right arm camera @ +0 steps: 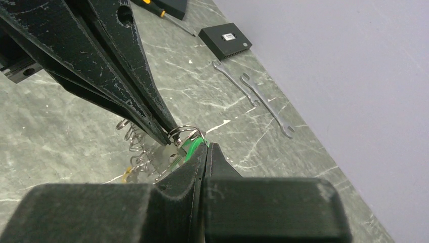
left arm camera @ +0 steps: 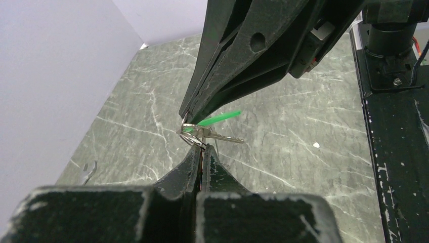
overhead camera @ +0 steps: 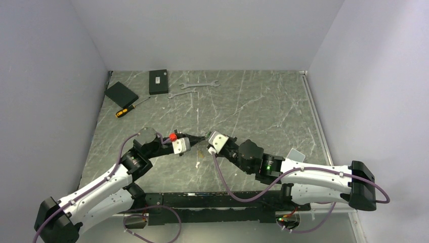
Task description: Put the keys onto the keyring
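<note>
Bench [overhead camera: 253,111]: dark green marbled stone-pattern top, pale veins.
Lying on it:
- two flat silver open-ended wrenches [overhead camera: 201,84], near the far edge, close together;
- black rectangular box with a white label [overhead camera: 158,82], left of the wrenches;
- black flat square pad [overhead camera: 121,93], far left corner;
- screwdriver with a yellow-and-black handle [overhead camera: 130,108], just beside the pad;
- tangle of thin silvery wire loops [right arm camera: 132,132], near the middle.
</note>
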